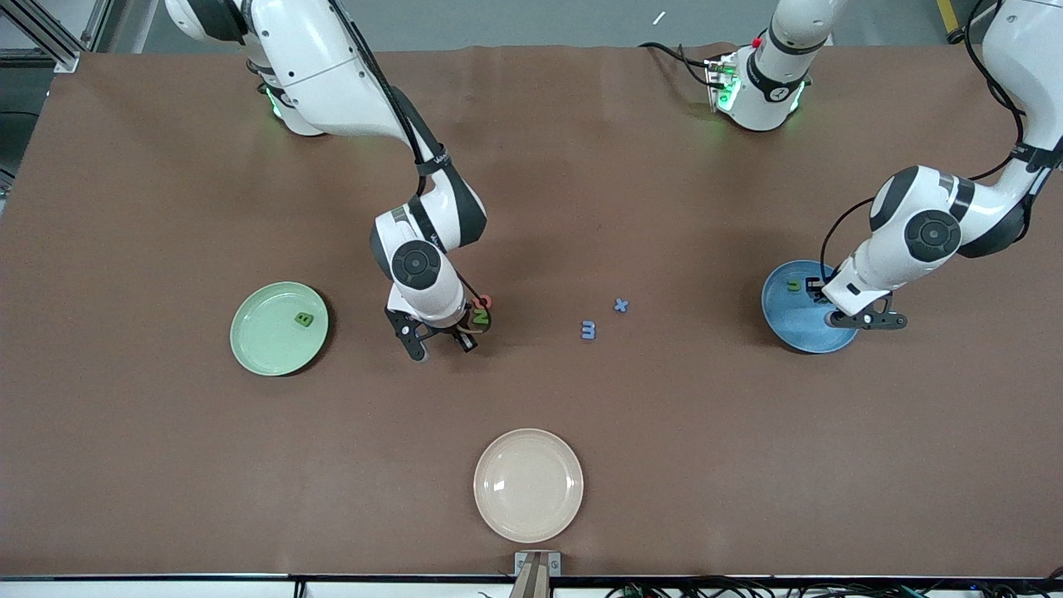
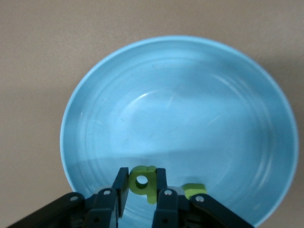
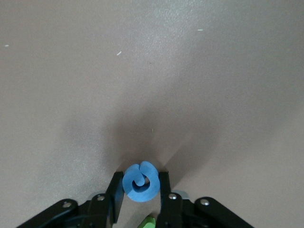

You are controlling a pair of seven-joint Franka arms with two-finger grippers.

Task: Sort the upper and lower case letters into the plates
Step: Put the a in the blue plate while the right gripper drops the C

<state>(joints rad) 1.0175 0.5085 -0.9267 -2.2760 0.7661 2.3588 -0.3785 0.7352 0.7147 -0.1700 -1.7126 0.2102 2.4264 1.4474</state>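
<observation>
My right gripper (image 1: 444, 336) (image 3: 140, 184) is down at the table in the middle, closing on a blue C (image 3: 142, 189) between its fingers. A green N (image 1: 480, 316) and a red Q (image 1: 485, 301) lie right beside it. The mint green plate (image 1: 264, 345) holds a green B (image 1: 305, 319). My left gripper (image 1: 816, 290) (image 2: 142, 179) hangs over the sky blue plate (image 1: 797, 328) (image 2: 190, 95), shut on a green lower-case letter (image 2: 151, 194). A second green letter (image 1: 794, 285) (image 2: 194, 190) lies in that plate. A blue m (image 1: 588, 330) and blue x (image 1: 620, 305) lie on the table between the two arms.
A cream-beige plate (image 1: 528, 485) sits near the table edge closest to the front camera. The brown table (image 1: 166, 457) stretches out bare around it. Both arm bases stand along the edge farthest from that camera.
</observation>
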